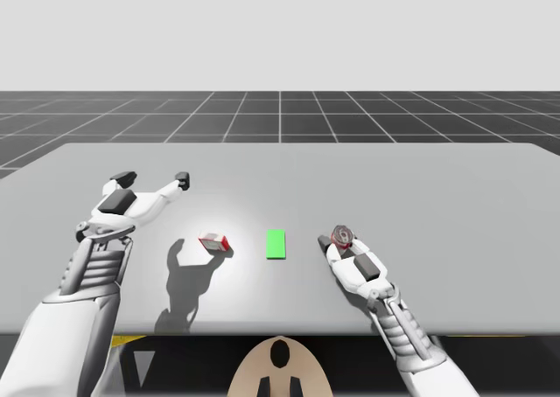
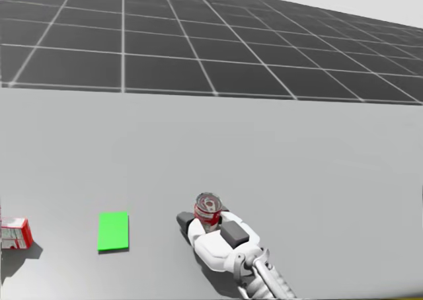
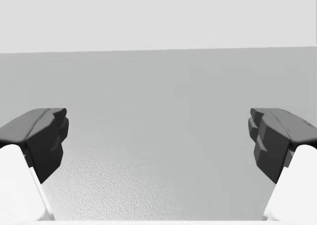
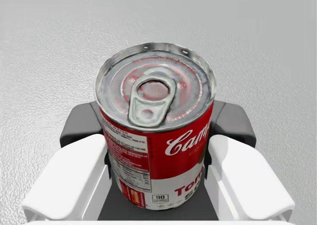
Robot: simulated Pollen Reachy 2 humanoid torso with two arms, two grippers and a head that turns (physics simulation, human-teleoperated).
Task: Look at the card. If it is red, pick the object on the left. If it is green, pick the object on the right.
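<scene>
As the high view shows you, the green card (image 1: 276,244) lies between a box (image 1: 214,242) and the can (image 1: 342,237). Head view: the can sits right of the card. Wrist views: left gripper (image 3: 158,136) spread wide, holding nothing; right gripper (image 4: 158,126) clamped on the can.

The red-and-white box (image 2: 14,234) (head view) is cut by the left edge.
</scene>
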